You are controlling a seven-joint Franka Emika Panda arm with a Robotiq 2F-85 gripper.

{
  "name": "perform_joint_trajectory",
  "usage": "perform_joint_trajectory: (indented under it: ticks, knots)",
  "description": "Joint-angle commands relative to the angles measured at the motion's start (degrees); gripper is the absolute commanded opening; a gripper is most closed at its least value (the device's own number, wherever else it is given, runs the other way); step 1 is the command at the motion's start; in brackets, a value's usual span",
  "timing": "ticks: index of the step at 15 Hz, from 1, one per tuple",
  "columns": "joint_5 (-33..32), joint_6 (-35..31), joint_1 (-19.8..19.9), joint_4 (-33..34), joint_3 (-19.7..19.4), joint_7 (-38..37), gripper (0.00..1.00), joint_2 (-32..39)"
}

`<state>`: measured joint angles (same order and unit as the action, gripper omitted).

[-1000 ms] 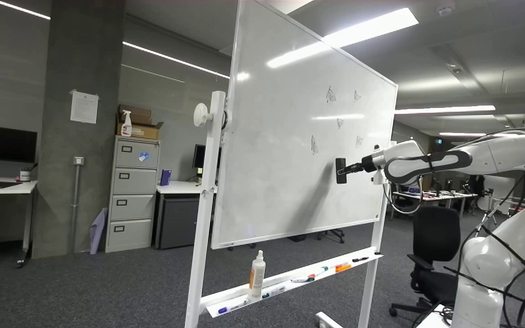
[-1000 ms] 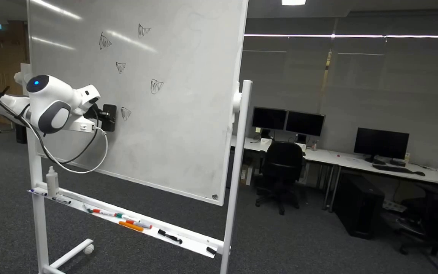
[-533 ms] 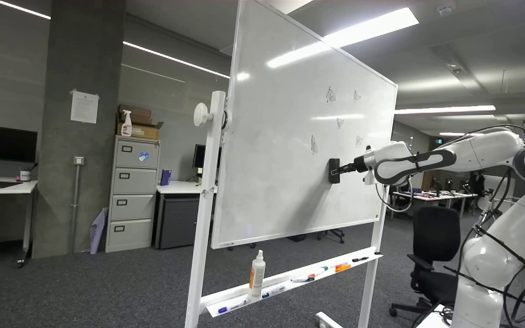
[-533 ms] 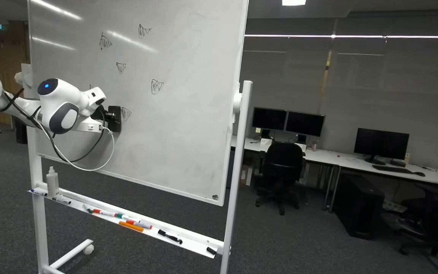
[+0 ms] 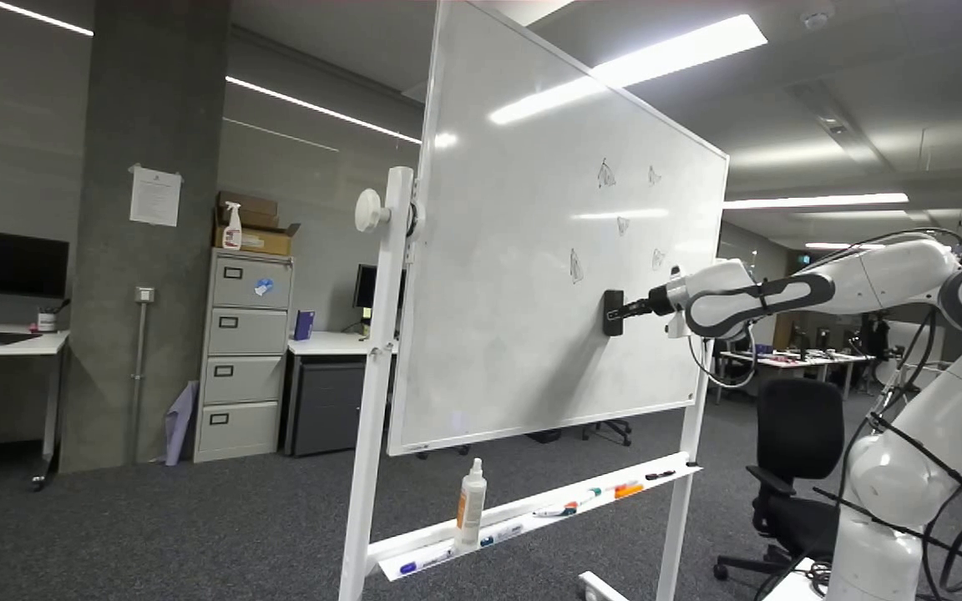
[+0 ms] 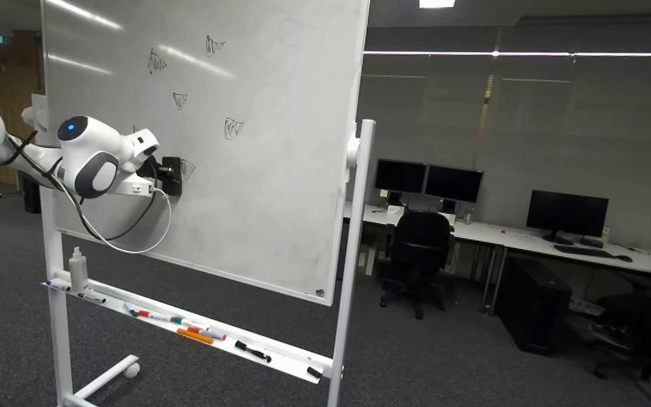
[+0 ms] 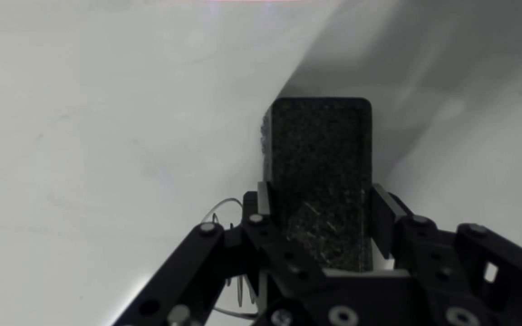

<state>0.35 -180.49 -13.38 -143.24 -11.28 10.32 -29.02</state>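
The end effector [image 7: 320, 201] is clamping a black eraser [image 7: 322, 136] by its sides, its grip standing only as wide as the eraser. The eraser is apparently lying against the whiteboard [image 6: 280, 198], in its lower half, right beside a hatched mark [image 6: 189, 169]. Setting up a wipe is looking like the step in hand; the next move is probably calling for firm, flat pressure while sliding over that mark, toward the whiteboard's right edge.

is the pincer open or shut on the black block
Shut on the black block: in the wrist view, the pincer clamps it from both sides.
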Motion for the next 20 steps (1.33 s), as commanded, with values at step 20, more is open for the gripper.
perform_joint_trajectory:
  ticks: [20]
  knots:
    - [0.1,-2.9,-0.9,7.6,-9.5,0.0,0.3,2.9]
